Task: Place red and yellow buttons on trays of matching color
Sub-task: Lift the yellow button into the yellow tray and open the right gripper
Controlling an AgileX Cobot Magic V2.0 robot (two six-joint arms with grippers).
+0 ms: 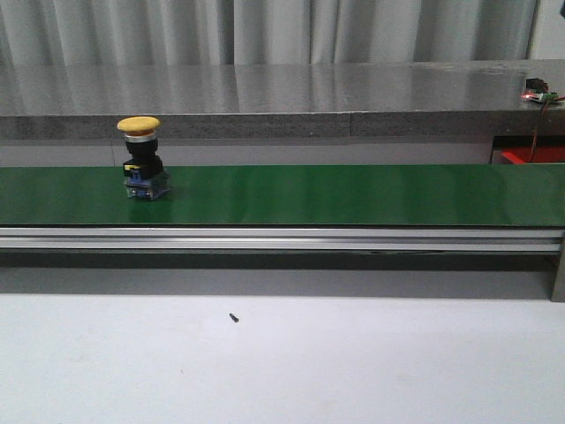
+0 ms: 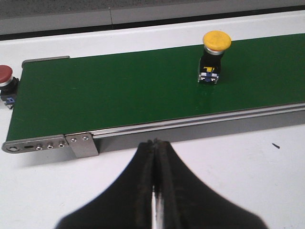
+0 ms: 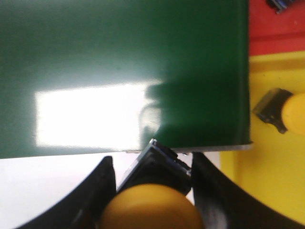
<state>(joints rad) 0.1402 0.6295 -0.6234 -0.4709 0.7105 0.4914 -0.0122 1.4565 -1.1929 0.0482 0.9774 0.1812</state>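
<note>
I noted the left pincer (image 2: 155, 157) fully closed and empty above the white bench (image 2: 228, 167). The right pincer (image 3: 152, 176) gripped a yellow mushroom-head push button (image 3: 150, 207) beside the yellow plastic tray (image 3: 276, 176). Another yellow-capped button (image 1: 141, 159) stood upright on the green conveyor belt (image 1: 353, 194).

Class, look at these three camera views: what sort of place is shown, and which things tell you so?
Probably a lab mock-up of a factory sorting line: a green conveyor belt carries a yellow push button, with a yellow tray and red tray at its end.
</note>
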